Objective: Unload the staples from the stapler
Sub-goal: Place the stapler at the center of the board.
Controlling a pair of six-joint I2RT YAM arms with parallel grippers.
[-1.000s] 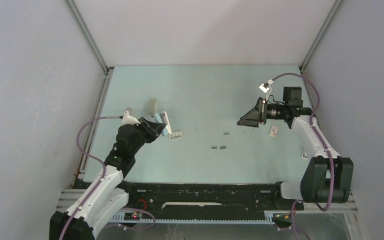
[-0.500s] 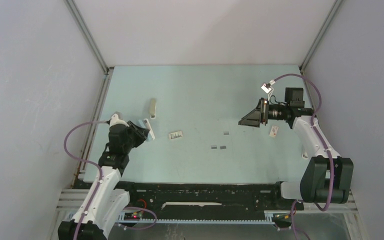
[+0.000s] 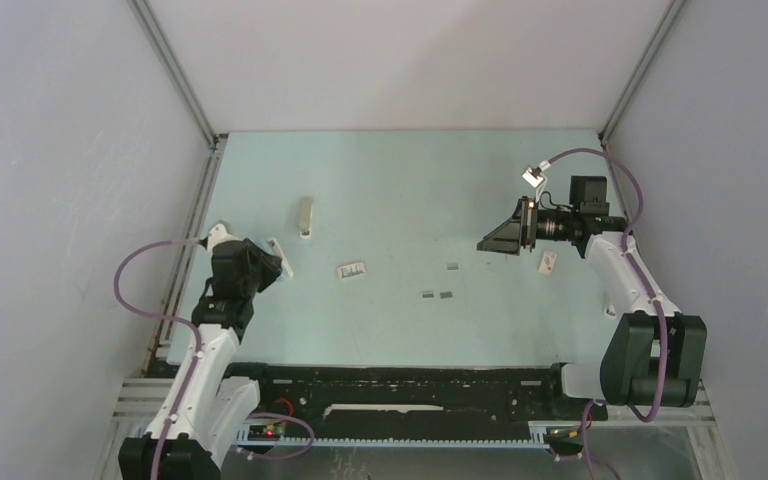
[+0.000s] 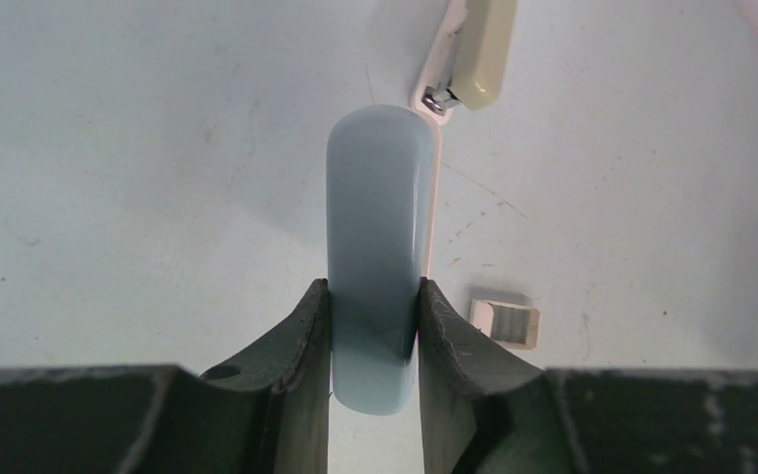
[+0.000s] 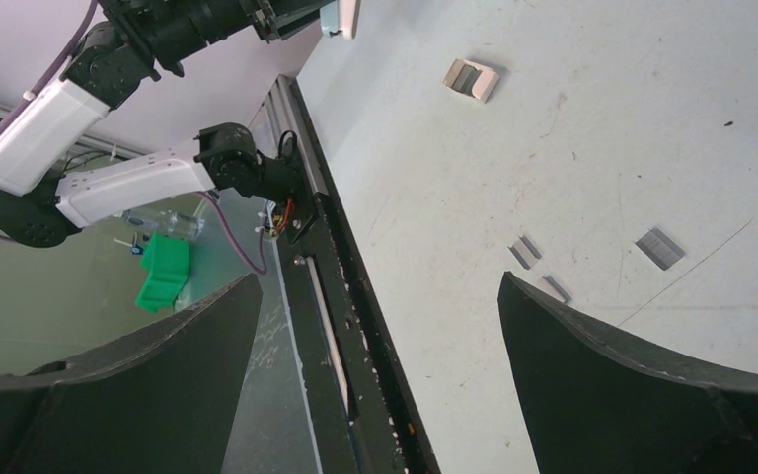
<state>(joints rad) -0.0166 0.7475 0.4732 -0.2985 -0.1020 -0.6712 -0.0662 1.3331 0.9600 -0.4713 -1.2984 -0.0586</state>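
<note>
Left pincer (image 4: 375, 296) is clamping the blue-grey stapler (image 4: 376, 227) by its sides, at the table's (image 3: 410, 180) 9 o'clock edge. Right pincer (image 5: 380, 286) is hanging at 3 o'clock, jaws wide apart, gripping nothing. Staples (image 3: 437, 295) are lying loose mid-table, at 4 o'clock from the small box (image 3: 352, 270).

Three staples (image 3: 427, 294) are showing as short dark strips (two of them are lying close together, the third one is lying apart). Two staplers are appearing, one blue-grey and one beige, both oblong. One small printed box (image 3: 352, 270) is lying there too. One little white piece (image 3: 548, 261) is sitting alone; what it is, I am not able to tell. Two grippers are showing: the left gripper (image 4: 373, 296) and the right gripper (image 3: 483, 244).
</note>
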